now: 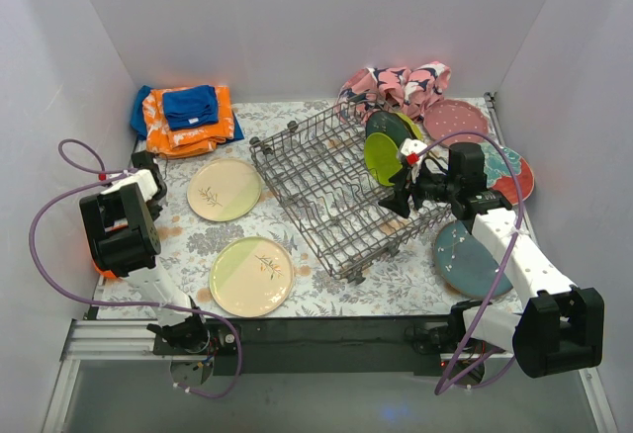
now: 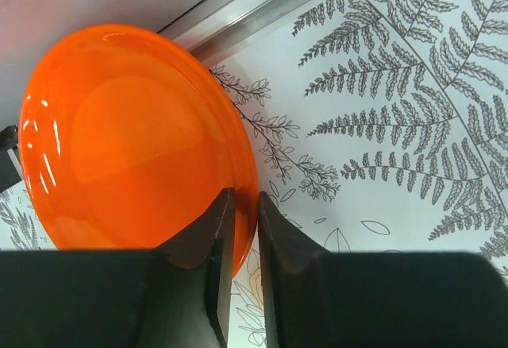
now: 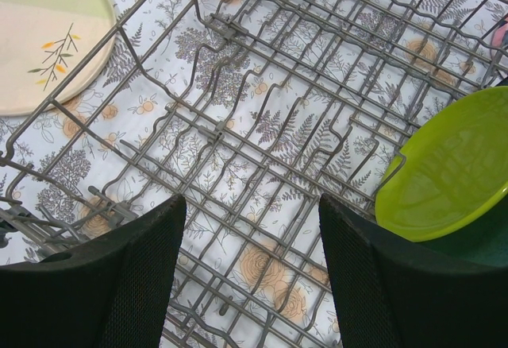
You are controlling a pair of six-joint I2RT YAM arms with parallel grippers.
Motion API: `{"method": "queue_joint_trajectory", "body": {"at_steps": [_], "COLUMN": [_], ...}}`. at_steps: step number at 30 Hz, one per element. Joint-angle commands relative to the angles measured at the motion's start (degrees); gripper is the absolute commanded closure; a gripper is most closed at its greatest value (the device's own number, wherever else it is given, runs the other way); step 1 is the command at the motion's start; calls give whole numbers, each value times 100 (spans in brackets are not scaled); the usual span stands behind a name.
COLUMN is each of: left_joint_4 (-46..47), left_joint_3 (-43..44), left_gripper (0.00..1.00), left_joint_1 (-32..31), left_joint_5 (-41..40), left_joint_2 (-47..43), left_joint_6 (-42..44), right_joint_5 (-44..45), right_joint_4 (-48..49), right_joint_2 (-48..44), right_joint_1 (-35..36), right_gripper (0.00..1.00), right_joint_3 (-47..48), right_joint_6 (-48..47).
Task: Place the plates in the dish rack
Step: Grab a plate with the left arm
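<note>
An orange plate [image 2: 127,133] lies at the table's left edge, and my left gripper [image 2: 244,205] is shut on its right rim, one finger above and one below. From the top view only a sliver of that plate [image 1: 105,272] shows under the left arm. The grey wire dish rack [image 1: 326,196] holds a lime green plate [image 1: 383,156] upright, with a dark green plate [image 1: 388,125] behind it. My right gripper [image 3: 252,229] hangs open over the rack's tines [image 3: 262,110], holding nothing, with the lime plate [image 3: 444,173] just behind it. Two cream plates [image 1: 224,191] [image 1: 251,276] lie left of the rack.
A teal plate [image 1: 470,255], a dotted pink plate [image 1: 455,117] and a red-and-teal plate [image 1: 516,176] lie right of the rack. Orange and blue cloths [image 1: 185,117] sit at the back left, a pink-and-navy cloth [image 1: 396,82] behind the rack. White walls enclose the table. A metal rail [image 2: 254,6] borders the orange plate.
</note>
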Motion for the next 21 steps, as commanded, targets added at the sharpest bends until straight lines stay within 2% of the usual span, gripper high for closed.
{"method": "queue_joint_trajectory", "body": {"at_steps": [1, 21], "left_joint_4": [-21, -206], "left_joint_3": [-169, -37], "left_gripper": [100, 100], "left_joint_1": [-15, -393], "left_joint_5": [363, 1330], "left_joint_2": [-144, -1418], "left_joint_6": [-61, -175], "right_joint_5": [-122, -104], "right_joint_4": [202, 211], "right_joint_2": [-162, -179], "right_joint_1": [-32, -50], "right_gripper": [26, 26], "right_joint_3": [-47, -55], "right_joint_6": [2, 2]}}
